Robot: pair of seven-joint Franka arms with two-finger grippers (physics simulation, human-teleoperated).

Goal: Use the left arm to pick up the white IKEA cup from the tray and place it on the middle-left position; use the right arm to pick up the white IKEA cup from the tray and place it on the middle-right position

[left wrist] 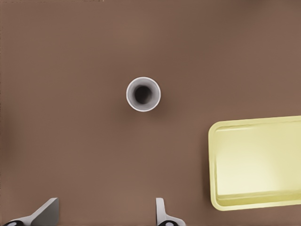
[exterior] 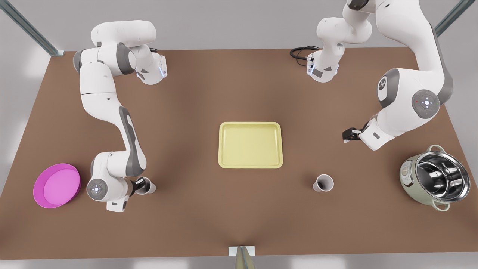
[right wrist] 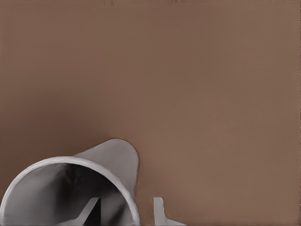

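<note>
Beside the pale yellow rectangular tray (exterior: 250, 164), which is bare, toward the front view's right and nearer the camera, one small white tapered cup (exterior: 323, 183) stands upright, mouth up, on the plain brown desk (exterior: 231, 93). It is free, w/ nothing touching it. The left pincer (exterior: 347, 135) hangs off the tray's other side from the round magenta bowl (exterior: 56, 185), apart from that standing cup. From the left wrist view its fingers (left wrist: 162, 214) are spread wide, w/ the cup (left wrist: 143, 94) and tray (left wrist: 256, 162) ahead of them.

Well apart from the tray toward the front view's left, the right pincer (exterior: 140, 185) is partly open at the second white tapered cup (exterior: 148, 185). In the right wrist view one finger (right wrist: 91, 209) sits inside the cup (right wrist: 70, 193) and the other outside, straddling the wall at the rim without pinching it. Cannot tell if its base touches the desk.

Handling, as a guess: both cups look light, thin-walled, rigid and smooth, so prob. slippery and easy to tip. A rim pinch works w/ modest force; hold it level and set it down gently before letting go. The tapered outside may slide if squeezed low.
</note>
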